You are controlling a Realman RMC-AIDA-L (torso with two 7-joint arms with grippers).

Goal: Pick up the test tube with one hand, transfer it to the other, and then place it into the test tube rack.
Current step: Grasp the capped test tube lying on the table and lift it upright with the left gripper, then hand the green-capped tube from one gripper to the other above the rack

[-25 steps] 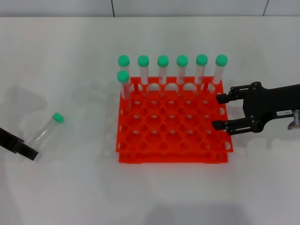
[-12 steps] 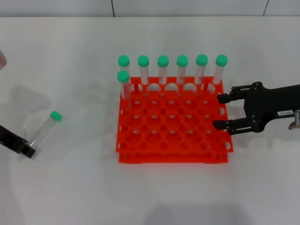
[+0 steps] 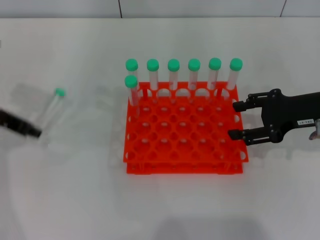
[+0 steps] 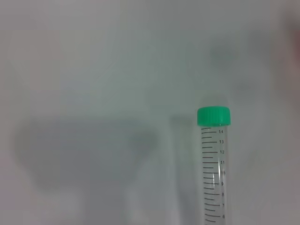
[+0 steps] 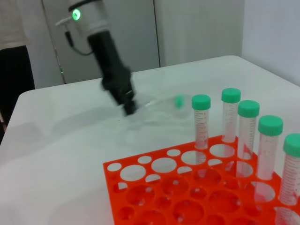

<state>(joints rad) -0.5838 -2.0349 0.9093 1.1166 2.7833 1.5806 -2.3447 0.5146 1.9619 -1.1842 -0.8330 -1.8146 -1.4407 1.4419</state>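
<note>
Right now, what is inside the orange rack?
Seven green-capped tubes stand in the rack: six along the back row, one just in front. The other holes look empty; their bottoms are hidden.

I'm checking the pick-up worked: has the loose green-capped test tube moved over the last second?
Yes. In the head view the test tube, held by the left claw, has risen off the table, its cap now level with the test tube rack's back edge.

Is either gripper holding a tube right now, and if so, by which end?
The left gripper holds the test tube by its bottom end, green cap free. The right gripper is open and empty beside the test tube rack.
</note>
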